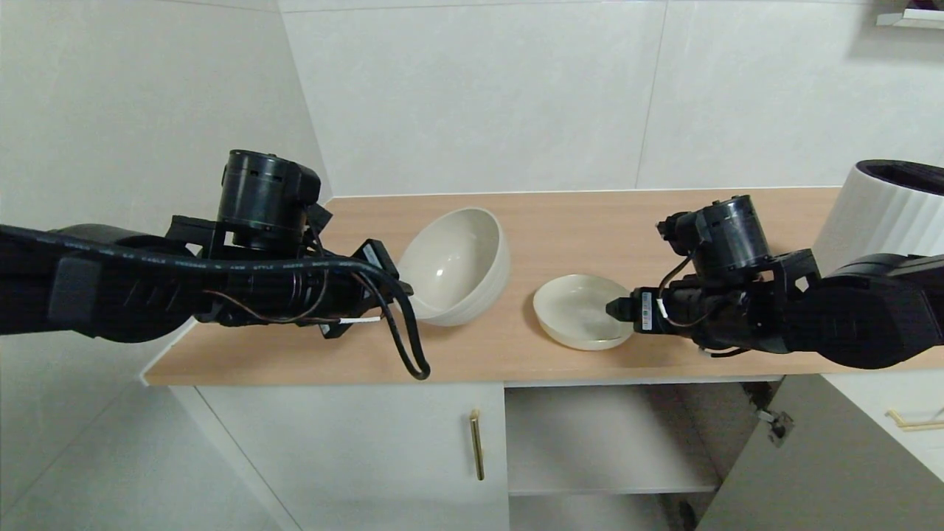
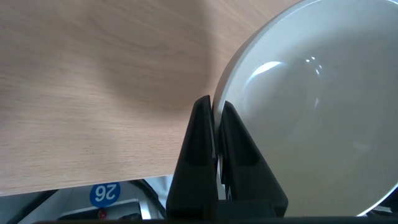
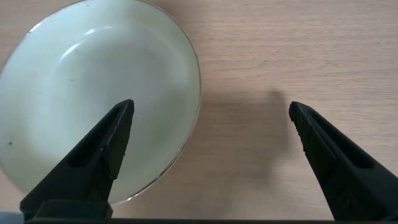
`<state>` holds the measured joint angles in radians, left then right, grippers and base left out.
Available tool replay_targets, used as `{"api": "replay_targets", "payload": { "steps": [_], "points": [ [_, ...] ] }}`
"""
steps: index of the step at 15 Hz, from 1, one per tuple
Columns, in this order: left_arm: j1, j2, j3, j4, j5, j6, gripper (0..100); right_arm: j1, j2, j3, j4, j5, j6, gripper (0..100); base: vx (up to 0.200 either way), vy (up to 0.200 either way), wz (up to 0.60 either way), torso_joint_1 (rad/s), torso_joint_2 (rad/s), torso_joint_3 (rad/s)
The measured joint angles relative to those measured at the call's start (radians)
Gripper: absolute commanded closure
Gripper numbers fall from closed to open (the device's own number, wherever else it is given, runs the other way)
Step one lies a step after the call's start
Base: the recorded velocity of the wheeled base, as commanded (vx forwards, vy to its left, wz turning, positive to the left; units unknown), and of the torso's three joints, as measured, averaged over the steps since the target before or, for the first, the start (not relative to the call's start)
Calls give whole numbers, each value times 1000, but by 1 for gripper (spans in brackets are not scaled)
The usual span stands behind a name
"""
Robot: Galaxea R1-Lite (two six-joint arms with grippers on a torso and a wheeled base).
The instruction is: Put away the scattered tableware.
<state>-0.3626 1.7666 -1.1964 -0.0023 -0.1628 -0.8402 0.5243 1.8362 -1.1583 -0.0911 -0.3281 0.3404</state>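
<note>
A large white bowl (image 1: 457, 265) is tipped on its side on the wooden countertop (image 1: 590, 221), with its opening facing my left arm. My left gripper (image 1: 391, 269) is shut on its rim; in the left wrist view the gripper (image 2: 214, 102) pinches the bowl (image 2: 311, 106) edge between both fingers. A small shallow cream dish (image 1: 579, 310) lies flat to the right of the bowl. My right gripper (image 1: 616, 308) hovers open at that dish's right edge. In the right wrist view the gripper (image 3: 210, 107) straddles the rim, one finger over the dish (image 3: 93, 93), the other over bare wood.
A white ribbed container (image 1: 877, 214) stands at the counter's right end. Below the counter a cabinet stands open, showing a white shelf (image 1: 612, 442), with its door (image 1: 796, 457) swung out to the right. A closed door with a gold handle (image 1: 477, 445) is to its left. Tiled walls close off the back and left.
</note>
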Motion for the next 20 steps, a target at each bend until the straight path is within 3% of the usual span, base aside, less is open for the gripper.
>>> {"api": "replay_targets", "payload": {
  "steps": [1,2,12,16,20],
  "points": [
    [-1,0,0,0,0,0,100,0,2,0,0,0,0,0,0,0,0,0,0,0],
    [0,0,0,0,0,0,100,0,5,0,0,0,0,100,0,0,0,0,0,0],
    [0,-12,0,31,1,5,100,-1,-7,7,4,4,6,100,0,0,0,0,0,0],
    [0,-92,40,91,-3,61,100,0,-153,65,58,67,4,100,0,0,0,0,0,0],
    [-3,-239,168,98,-16,107,100,1,-334,92,273,214,5,100,0,0,0,0,0,0]
  ]
}}
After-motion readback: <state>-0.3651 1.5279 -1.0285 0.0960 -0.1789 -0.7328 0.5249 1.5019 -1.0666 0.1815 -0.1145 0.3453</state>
